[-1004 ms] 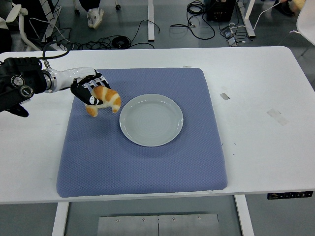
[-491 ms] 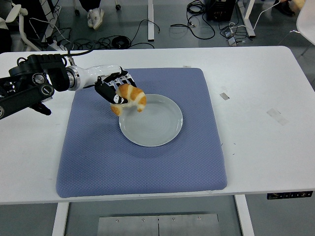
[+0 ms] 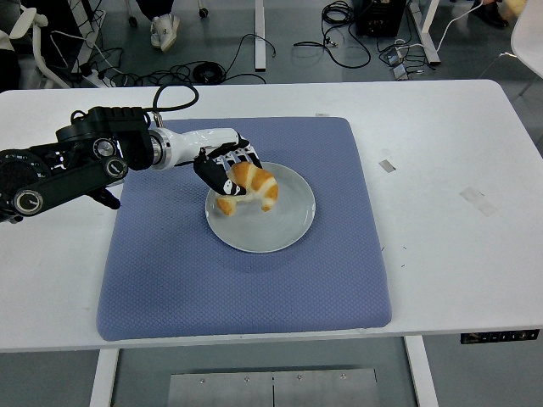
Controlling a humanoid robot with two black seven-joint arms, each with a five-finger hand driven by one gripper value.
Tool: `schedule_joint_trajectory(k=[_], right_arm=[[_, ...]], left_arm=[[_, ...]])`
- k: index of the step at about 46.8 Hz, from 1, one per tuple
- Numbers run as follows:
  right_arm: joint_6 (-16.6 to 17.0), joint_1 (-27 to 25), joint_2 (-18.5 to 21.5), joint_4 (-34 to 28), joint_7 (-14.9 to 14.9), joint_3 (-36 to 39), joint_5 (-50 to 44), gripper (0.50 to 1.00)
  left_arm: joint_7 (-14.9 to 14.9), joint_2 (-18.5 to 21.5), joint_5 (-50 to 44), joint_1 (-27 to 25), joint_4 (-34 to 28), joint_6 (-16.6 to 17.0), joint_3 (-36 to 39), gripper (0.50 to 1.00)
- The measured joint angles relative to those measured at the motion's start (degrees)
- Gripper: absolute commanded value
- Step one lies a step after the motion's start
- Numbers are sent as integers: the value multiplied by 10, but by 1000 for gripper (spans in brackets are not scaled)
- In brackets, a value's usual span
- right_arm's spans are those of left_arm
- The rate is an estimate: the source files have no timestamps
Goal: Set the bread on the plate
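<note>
Left hand (image 3: pixel 222 168) grips the bread (image 3: pixel 249 186), fingers curled round its left end. Bread (croissant-shaped, golden) sits over the left part of the plate (image 3: pixel 284 229); can't tell if it touches. Plate rests on the blue mat (image 3: pixel 246 288) on the white table (image 3: pixel 441 170).

Blue mat (image 3: pixel 246 280) on white table (image 3: pixel 441 212) — cables (image 3: pixel 204 69) behind.
</note>
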Motion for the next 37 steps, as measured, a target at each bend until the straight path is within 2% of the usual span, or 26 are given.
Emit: schedule_joint_trajectory(k=[25, 37], right_arm=[[0, 0, 0, 0, 0, 0, 0, 1000], [0, 0, 0, 0, 0, 0, 0, 1000]], left_arm=[[8, -23, 4, 11, 17, 2, 0, 500], [9, -32, 5, 16, 27, 14, 1, 500]])
